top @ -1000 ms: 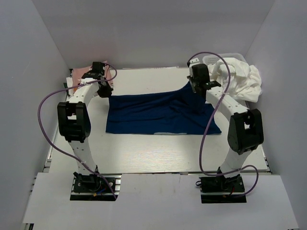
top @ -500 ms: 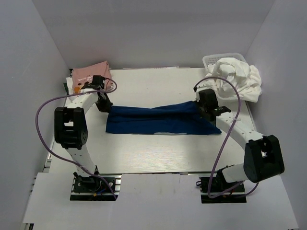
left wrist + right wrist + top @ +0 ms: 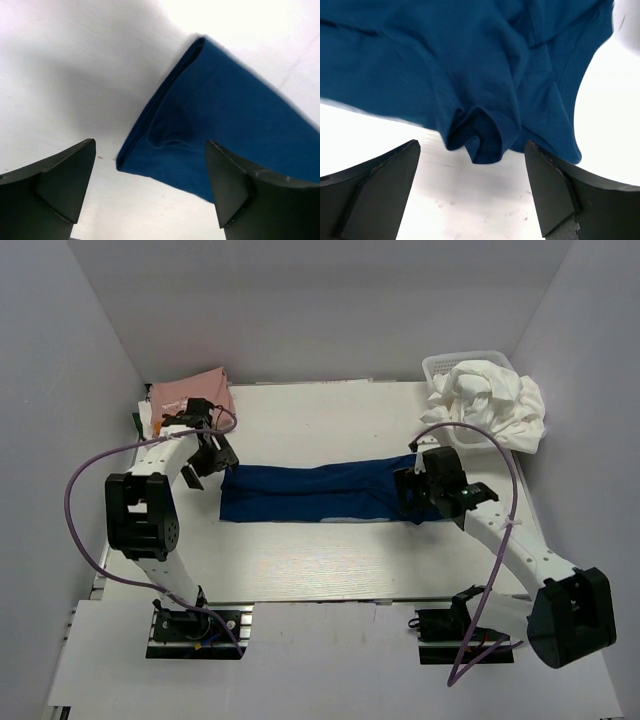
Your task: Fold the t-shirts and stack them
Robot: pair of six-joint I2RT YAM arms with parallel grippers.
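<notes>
The navy blue t-shirt (image 3: 320,494) lies on the table folded into a long, narrow strip. My left gripper (image 3: 213,455) hovers open just off its left end. In the left wrist view the folded corner of the navy shirt (image 3: 215,125) lies beyond the gripper (image 3: 150,195), with nothing between the fingers (image 3: 65,185). My right gripper (image 3: 415,490) is open over the strip's right end. In the right wrist view a bunched lump of the navy cloth (image 3: 480,132) rests free ahead of the gripper (image 3: 472,195). White t-shirts (image 3: 495,400) are piled at the back right. A pink t-shirt (image 3: 190,390) sits at the back left.
A white mesh basket (image 3: 436,364) holds the white pile at the back right corner. White walls close in the table (image 3: 320,560) on three sides. Purple cables loop off both arms.
Both grippers carried the navy shirt's far edge toward the near side, folding it into a strip, then opened and let go. The right arm drew back toward the near side, lower over the table.
</notes>
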